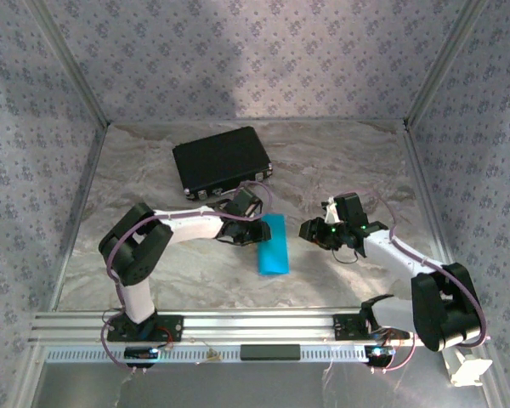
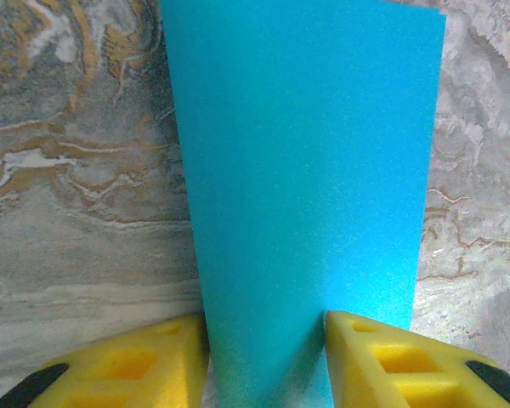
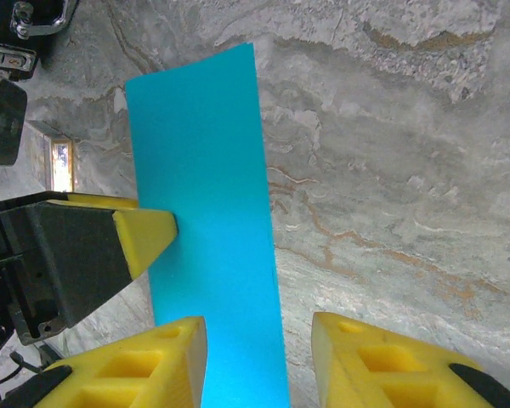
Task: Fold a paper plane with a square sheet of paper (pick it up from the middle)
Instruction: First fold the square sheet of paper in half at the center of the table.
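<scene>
Square sheet of paper (image 1: 273, 244) lay as a narrow plain cyan strip, flat on the marble desk (image 1: 340, 161). Black case (image 1: 222, 161) with metal latches sat beyond it, apart. Left fingers (image 2: 153, 357) stood apart, strip running between them. Right fingers (image 3: 382, 357) apart, holding nothing, near strip's right side.

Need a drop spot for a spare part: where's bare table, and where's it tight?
Bare: far right, between the black case and the right wall; the far left corner beside the case; the near strip between the blue paper and the front rail. Crowded: centre, where the left gripper and right gripper flank the paper, near the case.
</scene>
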Motion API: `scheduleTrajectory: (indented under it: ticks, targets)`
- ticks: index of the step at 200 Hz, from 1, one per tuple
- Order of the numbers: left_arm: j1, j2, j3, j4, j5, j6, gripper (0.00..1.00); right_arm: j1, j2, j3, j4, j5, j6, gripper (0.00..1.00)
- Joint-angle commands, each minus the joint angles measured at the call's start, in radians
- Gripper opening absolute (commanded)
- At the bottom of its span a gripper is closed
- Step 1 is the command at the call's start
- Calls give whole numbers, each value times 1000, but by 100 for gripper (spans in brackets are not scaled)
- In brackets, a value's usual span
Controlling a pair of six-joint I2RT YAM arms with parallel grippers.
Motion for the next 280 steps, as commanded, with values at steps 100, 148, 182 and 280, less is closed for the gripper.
scheduleTrajectory:
  ticks: [100, 148, 182, 280]
  targets:
    - [-4, 73, 29, -69, -63, 44, 43, -6, -14, -26, -11, 8, 21, 41]
    - [-5, 84, 39, -73, -60, 56, 45, -4, -16, -26, -15, 8, 22, 42]
    - [-6, 99, 51, -88, -66, 72, 45, -3, -16, -27, -15, 10, 22, 42]
    - [-8, 125, 68, -122, -93, 87, 42, 0, -3, -30, -15, 6, 17, 43]
